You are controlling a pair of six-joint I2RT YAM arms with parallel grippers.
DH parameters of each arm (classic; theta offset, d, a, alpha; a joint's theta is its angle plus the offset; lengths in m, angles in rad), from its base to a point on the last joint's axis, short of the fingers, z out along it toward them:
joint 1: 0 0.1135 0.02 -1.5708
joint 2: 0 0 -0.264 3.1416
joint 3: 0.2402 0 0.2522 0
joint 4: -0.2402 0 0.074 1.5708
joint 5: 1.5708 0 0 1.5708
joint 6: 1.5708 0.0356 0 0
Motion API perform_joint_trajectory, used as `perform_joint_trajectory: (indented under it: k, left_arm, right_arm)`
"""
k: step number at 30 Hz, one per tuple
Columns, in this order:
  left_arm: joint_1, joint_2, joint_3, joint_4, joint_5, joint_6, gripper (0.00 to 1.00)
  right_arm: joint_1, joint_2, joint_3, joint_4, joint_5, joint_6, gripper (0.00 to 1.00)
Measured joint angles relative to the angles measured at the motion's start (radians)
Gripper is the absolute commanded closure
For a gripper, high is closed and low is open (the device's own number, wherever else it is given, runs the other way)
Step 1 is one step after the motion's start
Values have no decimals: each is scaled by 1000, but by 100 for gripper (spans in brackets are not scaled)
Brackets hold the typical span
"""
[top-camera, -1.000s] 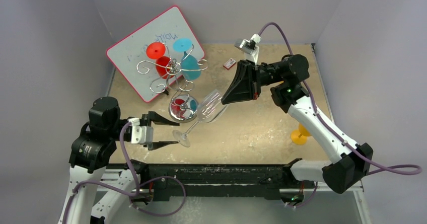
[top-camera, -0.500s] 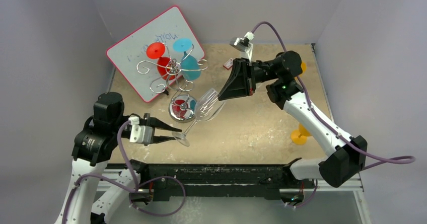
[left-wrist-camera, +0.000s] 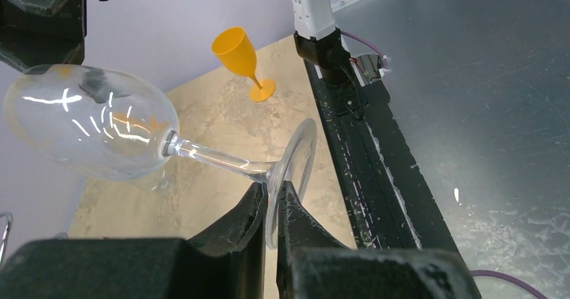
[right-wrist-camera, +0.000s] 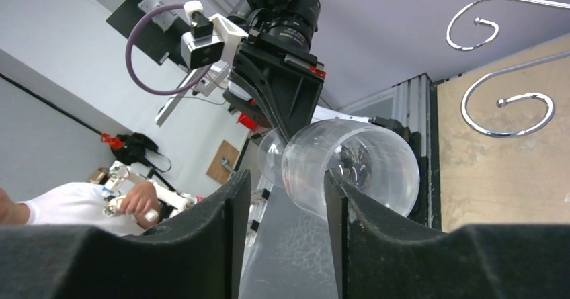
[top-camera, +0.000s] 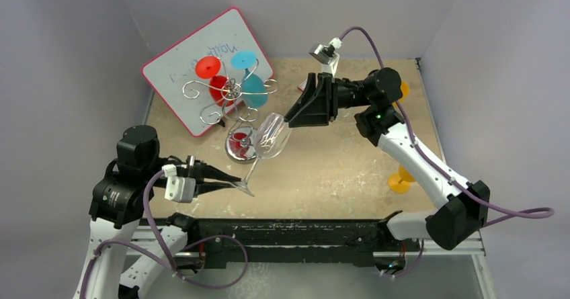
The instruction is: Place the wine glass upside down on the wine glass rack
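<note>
A clear wine glass (top-camera: 269, 134) hangs tilted over the table, foot toward the near left and bowl toward the far right. My left gripper (top-camera: 236, 183) is shut on the edge of its round foot (left-wrist-camera: 296, 158), the disc pinched between both fingers. At the bowl's rim my right gripper (top-camera: 289, 119) stands open. In the right wrist view the rim (right-wrist-camera: 356, 168) lies between the spread fingers, close to the right one. The wine glass rack (top-camera: 232, 91), silver wire scrolls on a shiny round base (top-camera: 242, 144), stands just left of the bowl.
A red glass (top-camera: 216, 87) and a teal glass (top-camera: 254, 89) hang upside down on the rack. Behind it leans a pink-framed whiteboard (top-camera: 201, 50). An orange glass (top-camera: 401, 178) stands at the right edge, and a small box (top-camera: 307, 84) lies at the back.
My left gripper has closed on the glass's foot. The right gripper has let go of the bowl and opened. The glass has shifted slightly left, toward the rack.
</note>
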Motion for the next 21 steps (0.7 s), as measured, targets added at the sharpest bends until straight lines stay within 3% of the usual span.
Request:
perform_joint_trajectory:
  k: [11,21]
  left_arm:
    - [2,-16,21,-8,-35,2,100]
    - [7,-23,32,-26,-80,2,100]
  right_arm:
    - [0,0,82,-75,39,-51,28]
    - [0,-15,103,-101,103,-64,23]
